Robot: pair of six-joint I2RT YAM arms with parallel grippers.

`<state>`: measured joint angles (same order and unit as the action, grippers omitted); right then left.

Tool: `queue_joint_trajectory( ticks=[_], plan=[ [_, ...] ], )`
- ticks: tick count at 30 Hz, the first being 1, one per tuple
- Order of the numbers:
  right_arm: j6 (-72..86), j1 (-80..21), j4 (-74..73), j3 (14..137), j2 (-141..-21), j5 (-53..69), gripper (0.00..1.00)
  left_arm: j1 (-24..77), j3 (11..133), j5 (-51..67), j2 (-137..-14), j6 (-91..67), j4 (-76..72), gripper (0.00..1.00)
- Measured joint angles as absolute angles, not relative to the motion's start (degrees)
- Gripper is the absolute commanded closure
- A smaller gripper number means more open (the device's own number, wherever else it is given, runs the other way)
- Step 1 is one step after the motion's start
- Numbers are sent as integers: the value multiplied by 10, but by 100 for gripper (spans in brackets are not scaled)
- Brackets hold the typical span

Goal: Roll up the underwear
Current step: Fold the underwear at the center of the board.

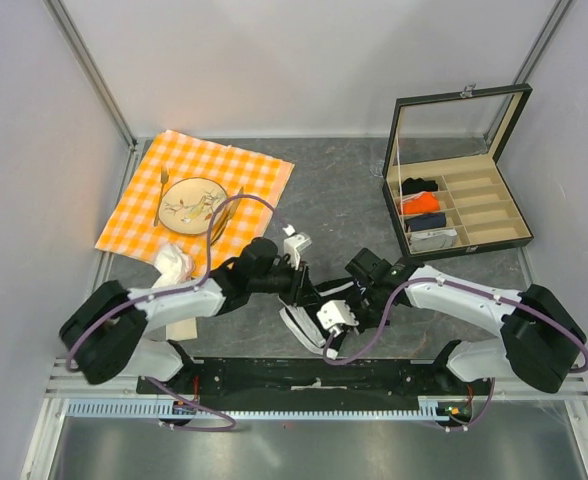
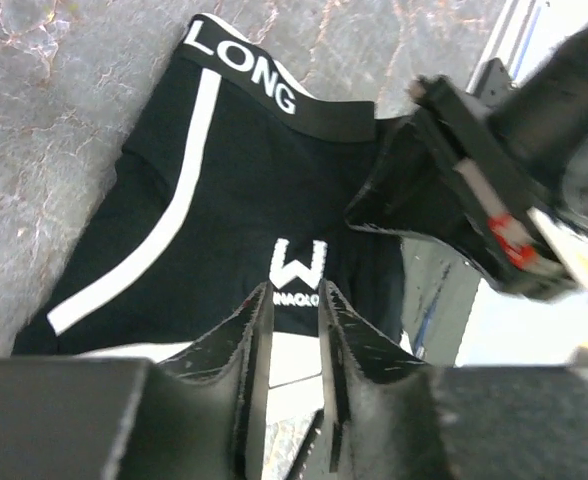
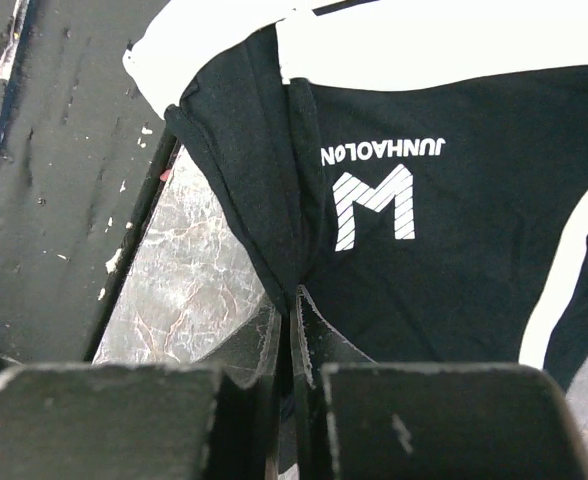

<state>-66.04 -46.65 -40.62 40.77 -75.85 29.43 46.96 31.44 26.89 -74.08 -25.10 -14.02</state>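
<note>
The underwear (image 2: 234, 200) is black with white side stripes and a lettered waistband, lying on the dark table between the two arms; in the top view it (image 1: 296, 322) is mostly hidden under them. My right gripper (image 3: 294, 292) is shut on a pinched fold of its black fabric beside the white logo; in the left wrist view it (image 2: 454, 190) grips the garment's right edge. My left gripper (image 2: 294, 300) hovers over the logo area, open, with a narrow gap between its fingers (image 2: 259, 340) and nothing in it.
An orange checked cloth (image 1: 254, 170) with a plate (image 1: 192, 203) and cutlery lies at the back left. A crumpled white napkin (image 1: 173, 264) sits by the left arm. An open compartment box (image 1: 459, 205) with rolled garments stands at the back right. A black rail (image 1: 314, 378) runs along the near edge.
</note>
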Motion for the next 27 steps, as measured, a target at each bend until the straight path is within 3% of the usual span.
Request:
queue_joint_trajectory(
  ticks=[10,20,27],
  plan=[
    [-656,-467,-473,481,-792,301,93,479,361,281,-933,-264,-164,81],
    [-660,-462,-563,629,-927,302,91,480,347,292,-966,-268,-222,82],
    [-663,-414,-594,681,-999,321,89,480,331,292,-962,-274,-251,74]
  ],
)
